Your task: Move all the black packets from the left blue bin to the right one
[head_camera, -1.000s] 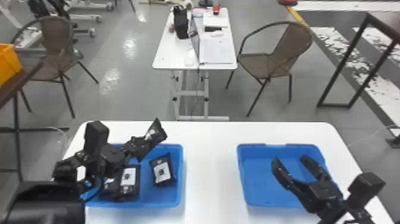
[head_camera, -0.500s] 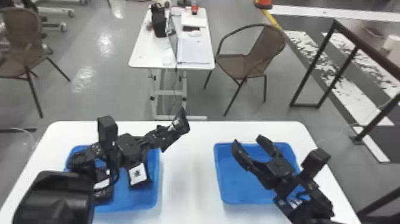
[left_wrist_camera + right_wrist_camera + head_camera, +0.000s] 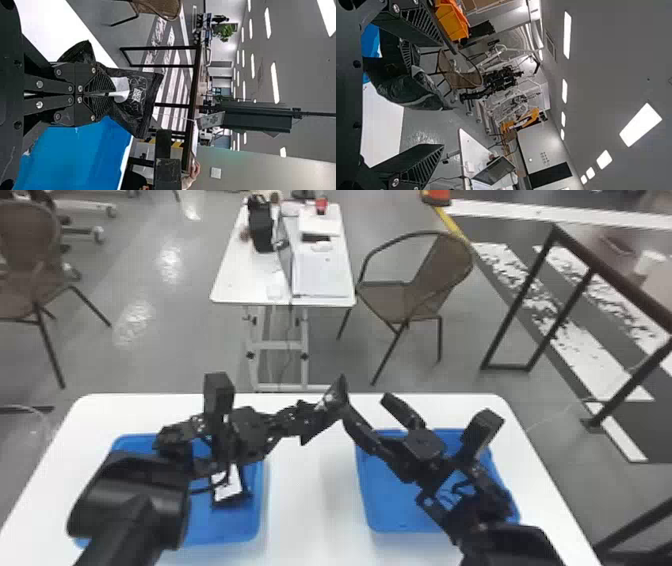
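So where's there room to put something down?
Bare white tabletop shows between the left blue plastic bin and the right blue plastic bin. The right bin's near left corner looks bare too. It's crowded above the gap's far end: the left gripper pinches a black plastic packet close to the open right gripper.

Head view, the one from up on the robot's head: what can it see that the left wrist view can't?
Head view: a loose packet lying in the left blue bin, and, farther back, a white table with a black bag on it.

Left wrist view: ceiling lights and a green plant.

Both: the left end effector gripping a black packet, a brown chair and a black metal frame.
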You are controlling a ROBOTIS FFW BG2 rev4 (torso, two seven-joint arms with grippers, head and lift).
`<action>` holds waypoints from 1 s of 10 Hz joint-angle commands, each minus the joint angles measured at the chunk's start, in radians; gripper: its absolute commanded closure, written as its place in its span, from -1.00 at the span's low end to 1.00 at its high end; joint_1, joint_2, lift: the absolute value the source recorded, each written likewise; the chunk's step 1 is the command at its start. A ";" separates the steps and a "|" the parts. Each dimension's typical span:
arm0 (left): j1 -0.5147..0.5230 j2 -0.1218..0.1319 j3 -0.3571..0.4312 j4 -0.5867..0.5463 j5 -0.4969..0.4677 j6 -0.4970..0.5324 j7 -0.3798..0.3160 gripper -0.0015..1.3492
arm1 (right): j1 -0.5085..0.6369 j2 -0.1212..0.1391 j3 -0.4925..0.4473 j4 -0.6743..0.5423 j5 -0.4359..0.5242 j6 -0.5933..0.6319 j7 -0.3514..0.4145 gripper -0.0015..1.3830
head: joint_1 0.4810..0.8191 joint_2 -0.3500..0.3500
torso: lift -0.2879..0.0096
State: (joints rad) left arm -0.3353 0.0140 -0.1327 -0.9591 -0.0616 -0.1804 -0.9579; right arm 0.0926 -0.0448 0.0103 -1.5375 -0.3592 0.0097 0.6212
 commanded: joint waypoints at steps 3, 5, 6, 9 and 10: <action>-0.025 -0.016 -0.053 0.016 0.037 0.001 0.001 0.81 | -0.059 0.000 0.046 0.050 0.003 0.003 0.000 -0.83 | 0.27 -0.33 | 0.94; -0.033 -0.017 -0.071 0.016 0.049 0.001 0.001 0.80 | -0.088 0.005 0.050 0.080 0.012 0.003 -0.001 -0.83 | 0.27 -0.33 | 0.94; -0.033 -0.017 -0.077 0.016 0.057 0.001 0.001 0.81 | -0.094 0.006 0.050 0.097 0.008 0.003 -0.009 -0.81 | 0.27 -0.34 | 0.94; -0.034 -0.017 -0.088 0.016 0.069 0.002 0.001 0.80 | -0.103 0.013 0.050 0.129 -0.021 0.004 -0.018 0.47 | 0.27 -0.36 | 0.94; -0.036 -0.017 -0.087 0.016 0.071 0.002 0.002 0.80 | -0.100 0.014 0.051 0.128 -0.021 0.004 -0.020 0.67 | 0.27 -0.36 | 0.94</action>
State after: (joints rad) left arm -0.3696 0.0000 -0.2202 -0.9433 0.0086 -0.1776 -0.9555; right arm -0.0102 -0.0320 0.0599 -1.4098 -0.3795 0.0136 0.6011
